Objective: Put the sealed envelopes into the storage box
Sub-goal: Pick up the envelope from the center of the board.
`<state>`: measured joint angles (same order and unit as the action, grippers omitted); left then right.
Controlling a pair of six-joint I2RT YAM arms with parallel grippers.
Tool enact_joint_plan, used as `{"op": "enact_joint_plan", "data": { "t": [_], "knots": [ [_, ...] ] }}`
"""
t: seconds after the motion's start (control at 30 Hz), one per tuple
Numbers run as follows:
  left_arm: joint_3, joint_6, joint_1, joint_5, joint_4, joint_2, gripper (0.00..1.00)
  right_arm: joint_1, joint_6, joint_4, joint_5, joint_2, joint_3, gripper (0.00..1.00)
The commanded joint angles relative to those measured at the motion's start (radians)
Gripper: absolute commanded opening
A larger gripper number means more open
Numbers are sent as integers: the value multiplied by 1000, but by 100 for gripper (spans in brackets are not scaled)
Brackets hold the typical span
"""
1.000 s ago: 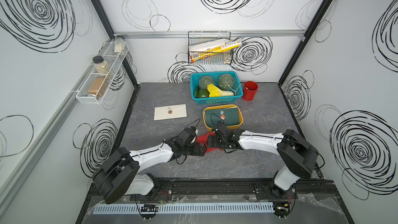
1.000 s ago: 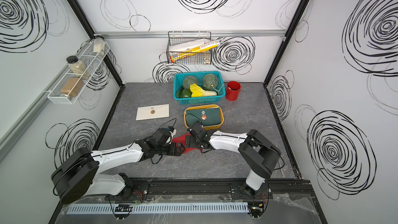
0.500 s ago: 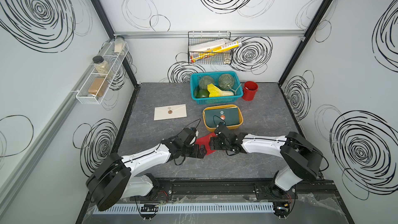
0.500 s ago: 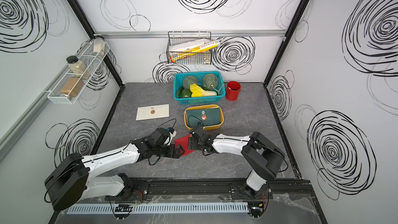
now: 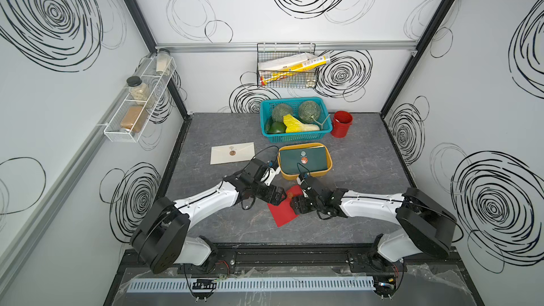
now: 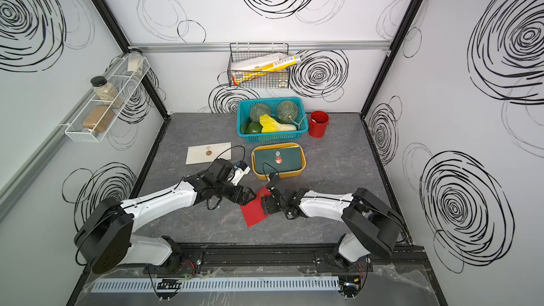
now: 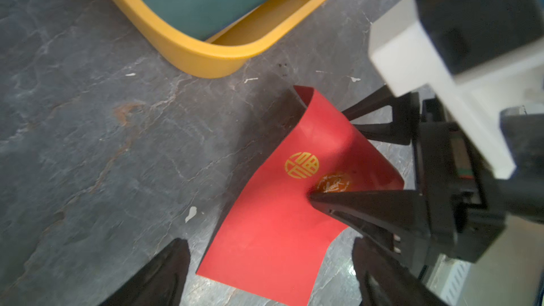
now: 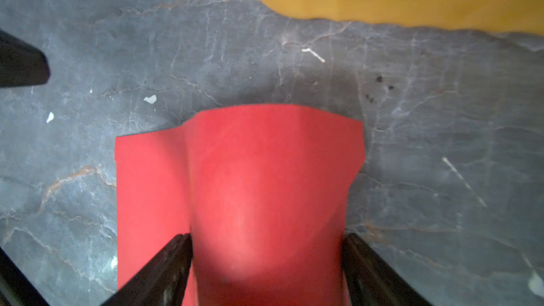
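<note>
We see the red envelope (image 5: 282, 212) lying on the grey, marble-veined tabletop (image 5: 363, 169) just in front of the storage box (image 5: 306, 176), apart from its rim. The right gripper (image 5: 295, 204) is clamped across the envelope with its black, tapered fingers (image 8: 164, 269) set wide. The thin matte paper bows up between them into a smooth hump, and one corner curls off the surface. In the left wrist view, one of those fingers presses the envelope's face beside a gold round emblem and an orange embossed seal, while the other stands behind the lifted edge. The left gripper (image 5: 279, 197) hovers at the envelope's other side, its two dark fingers (image 7: 164, 275) apart with nothing between them but a corner of the red paper below. The storage box is a shallow orange-yellow plastic tub with rounded corners and a smooth, thick lip. The dark green envelope (image 5: 304, 161) lies flat inside it, nearly filling it, and carries two small round seals, one pale and one red. To the left of the box, well apart from it, the cream envelope (image 5: 232, 153) rests flat, closed with a brown wax seal.
</note>
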<state>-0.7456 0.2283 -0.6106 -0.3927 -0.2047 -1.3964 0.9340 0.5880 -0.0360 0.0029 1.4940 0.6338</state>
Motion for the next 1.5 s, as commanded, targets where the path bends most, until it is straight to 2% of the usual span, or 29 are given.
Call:
{"op": "enact_joint_plan", "data": {
  "t": [0.0,0.1,0.4,0.7,0.9,1.17,1.2,1.33,1.37,1.47],
  "knots": [
    [6,-82,-3,-87,89,-25,92,7,-68,-52,-60,14,-45,84],
    [2,-125,-6,-161,122,-86,89,7,-80,-40,-66,14,-46,84],
    [-29,-188,14,-224,170,-184,87,1,-141,-24,-85,0,-74,83],
    [-105,-250,20,-358,164,-306,87,-16,-221,-28,-122,-7,-62,81],
    [-160,-288,20,-397,122,-361,83,-38,-245,-33,-139,-12,-50,80],
    [-187,-352,18,-466,13,-372,64,-54,-251,-14,-141,-19,-67,79],
    [-191,-362,18,-474,-5,-371,59,-56,-253,-11,-144,-22,-69,79],
    [-203,-389,21,-484,-61,-378,22,-60,-276,-12,-139,-28,-71,79],
    [-203,-386,22,-483,-63,-377,17,-62,-283,-16,-134,-27,-68,79],
    [-209,-379,23,-485,-63,-372,16,-67,-295,-29,-118,-26,-59,80]
  ]
}}
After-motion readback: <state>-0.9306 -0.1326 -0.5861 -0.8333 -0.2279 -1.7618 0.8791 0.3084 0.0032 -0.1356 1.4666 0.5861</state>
